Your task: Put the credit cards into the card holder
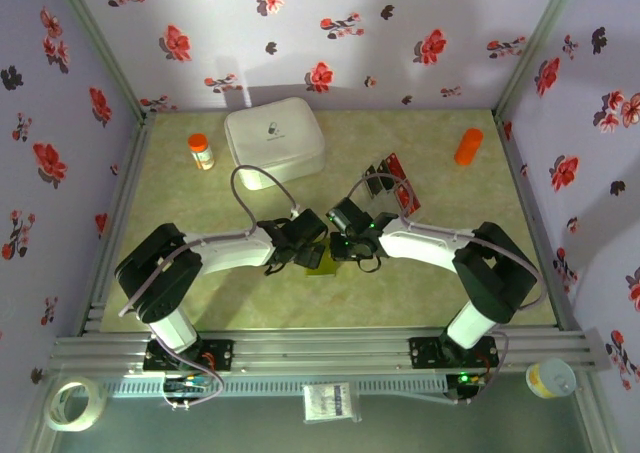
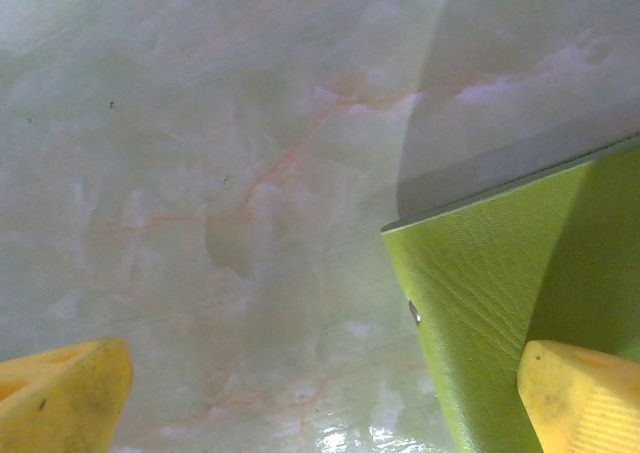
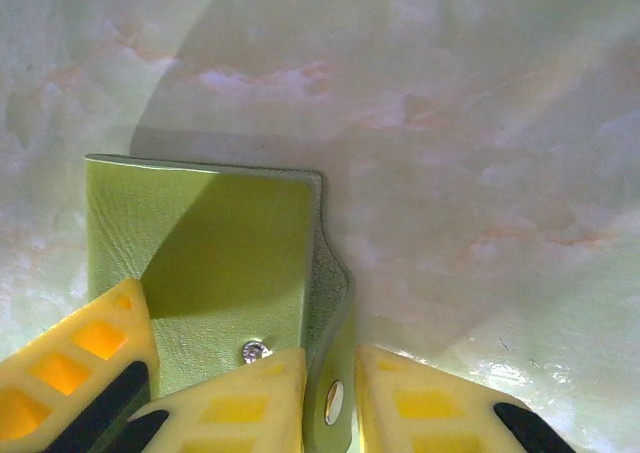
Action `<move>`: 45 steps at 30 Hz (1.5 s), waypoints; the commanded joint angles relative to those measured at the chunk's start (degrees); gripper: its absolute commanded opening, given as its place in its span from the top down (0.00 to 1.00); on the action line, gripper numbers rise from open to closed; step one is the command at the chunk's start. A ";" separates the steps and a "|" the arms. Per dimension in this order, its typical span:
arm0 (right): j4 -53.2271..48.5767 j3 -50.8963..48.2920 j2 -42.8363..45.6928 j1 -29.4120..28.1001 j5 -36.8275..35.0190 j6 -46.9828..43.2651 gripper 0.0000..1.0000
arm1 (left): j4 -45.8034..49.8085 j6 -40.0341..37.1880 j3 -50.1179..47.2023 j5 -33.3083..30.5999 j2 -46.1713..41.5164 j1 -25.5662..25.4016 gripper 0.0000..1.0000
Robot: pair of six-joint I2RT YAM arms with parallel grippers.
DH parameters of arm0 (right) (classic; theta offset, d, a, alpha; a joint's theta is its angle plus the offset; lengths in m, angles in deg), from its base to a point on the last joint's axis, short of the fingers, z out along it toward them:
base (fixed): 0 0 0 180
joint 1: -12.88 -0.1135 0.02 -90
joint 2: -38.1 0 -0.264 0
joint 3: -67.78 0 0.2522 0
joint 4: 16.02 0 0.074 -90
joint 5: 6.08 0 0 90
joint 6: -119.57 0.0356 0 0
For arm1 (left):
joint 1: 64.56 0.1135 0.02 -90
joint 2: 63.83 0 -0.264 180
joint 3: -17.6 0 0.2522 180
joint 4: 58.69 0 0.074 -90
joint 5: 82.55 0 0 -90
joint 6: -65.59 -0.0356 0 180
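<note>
Pinching the snap flap [image 3: 335,293] of the card holder [image 3: 220,243], the right gripper [image 3: 332,378] is sitting nearly shut on that thin edge; the left gripper [image 2: 320,373] is gaping wide, holding nothing. The holder is looking light, soft and bendy (lift by the flap). It is lying on the glossy marbled table [image 3: 480,123] between the arms, the credit cards [image 1: 398,178] waiting farther back, floral walls [image 1: 330,33] beyond.

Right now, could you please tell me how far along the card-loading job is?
Done: nothing visible; the credit cards lie clustered on the table, away from the card holder. In hand: the left gripper, open, has one finger over the holder's cover, and the right gripper straddles its snap flap. Left: open the holder, fetch and insert every card.
</note>
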 commanded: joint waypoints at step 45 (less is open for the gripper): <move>14.46 -6.14 -0.76 0.41 8.58 8.68 1.00 | 0.95 3.22 -4.34 -2.03 -0.55 0.06 0.00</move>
